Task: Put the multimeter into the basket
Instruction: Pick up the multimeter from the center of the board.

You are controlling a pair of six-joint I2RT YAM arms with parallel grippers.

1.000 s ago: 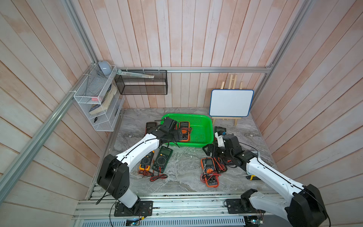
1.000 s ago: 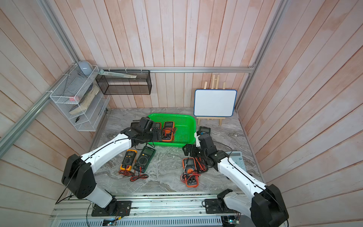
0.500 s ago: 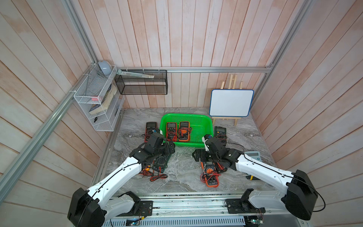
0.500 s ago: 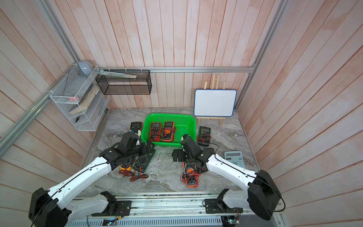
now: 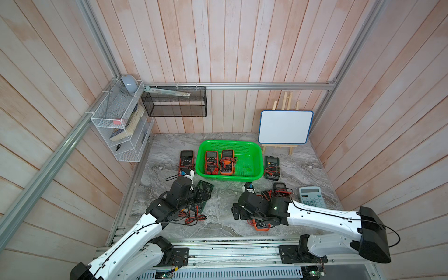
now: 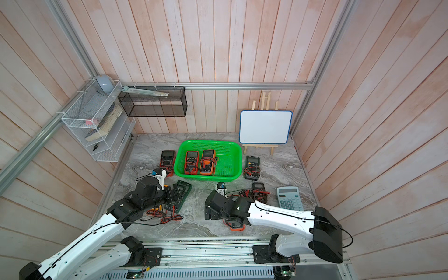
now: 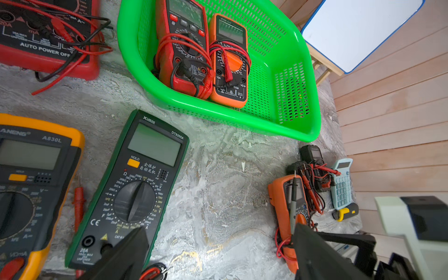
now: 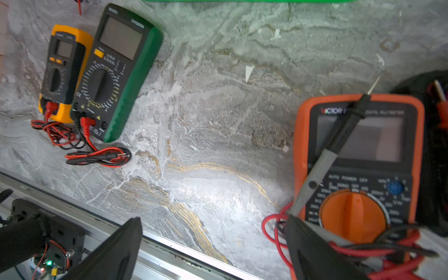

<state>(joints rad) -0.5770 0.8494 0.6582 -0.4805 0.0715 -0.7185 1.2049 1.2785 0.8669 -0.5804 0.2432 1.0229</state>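
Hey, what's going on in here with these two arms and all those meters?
Two robot arms are gathering multimeters into the green basket. A red multimeter and an orange multimeter lie inside it, side by side. Neither arm holds anything. The left tool hangs open over the green multimeter, and the right tool is open over the Victor multimeter. Others, like the yellow multimeter, lie on the table.

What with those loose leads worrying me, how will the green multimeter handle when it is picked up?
The green multimeter is a rigid slab lying flat, so it should lift stiffly and not roll. Its leads look plugged in and lie coiled beside it; they will probably dangle and may snag. It looks smooth-sided, so it could slip.
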